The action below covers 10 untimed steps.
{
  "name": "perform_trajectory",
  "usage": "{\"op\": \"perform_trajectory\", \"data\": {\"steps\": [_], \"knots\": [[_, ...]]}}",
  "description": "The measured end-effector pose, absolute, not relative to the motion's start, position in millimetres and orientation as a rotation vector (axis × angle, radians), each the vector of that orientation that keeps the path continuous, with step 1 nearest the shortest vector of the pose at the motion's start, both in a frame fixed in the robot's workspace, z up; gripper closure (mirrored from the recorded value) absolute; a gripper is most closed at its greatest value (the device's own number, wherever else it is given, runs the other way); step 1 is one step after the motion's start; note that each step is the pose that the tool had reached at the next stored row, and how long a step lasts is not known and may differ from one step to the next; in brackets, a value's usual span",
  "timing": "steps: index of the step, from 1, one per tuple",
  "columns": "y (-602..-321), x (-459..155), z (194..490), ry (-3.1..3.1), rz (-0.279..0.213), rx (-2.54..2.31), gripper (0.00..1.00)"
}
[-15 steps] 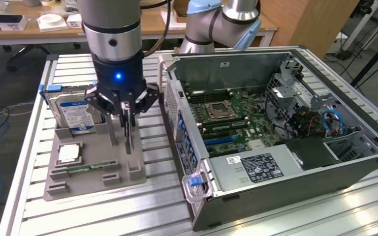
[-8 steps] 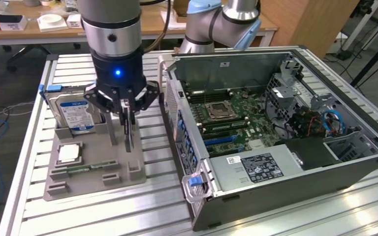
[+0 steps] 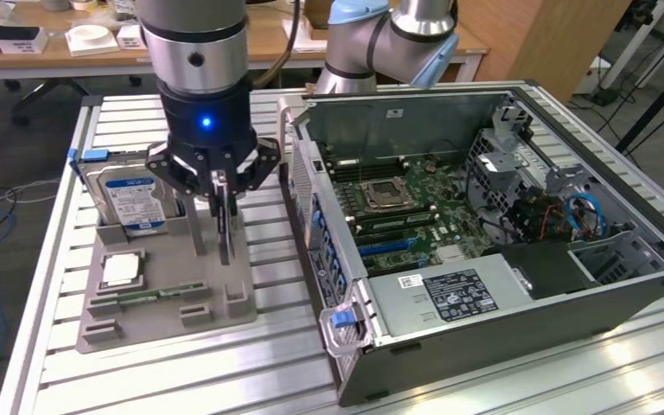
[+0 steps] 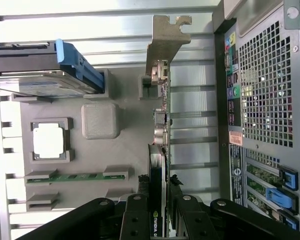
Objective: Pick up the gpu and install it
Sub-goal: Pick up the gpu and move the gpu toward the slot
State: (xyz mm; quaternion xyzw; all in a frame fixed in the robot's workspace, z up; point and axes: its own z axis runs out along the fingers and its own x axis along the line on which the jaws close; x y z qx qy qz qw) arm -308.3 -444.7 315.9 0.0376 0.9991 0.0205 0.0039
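Gpu (image 3: 226, 242) hangs on edge above the grey tray (image 3: 165, 322), to the exterior view's left of the open computer case (image 3: 609, 285). Our gripper (image 3: 224, 203) pinches its top edge. We judge the pick-up is in hand, and the gpu has left its slot. Installing it calls for a move to the open case.
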Motion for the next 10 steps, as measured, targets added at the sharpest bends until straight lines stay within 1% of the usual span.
{"op": "perform_trajectory", "data": {"steps": [10], "knots": [[-444.7,-308.3,325.6,3.131,0.065,0.118,0.74]]}}
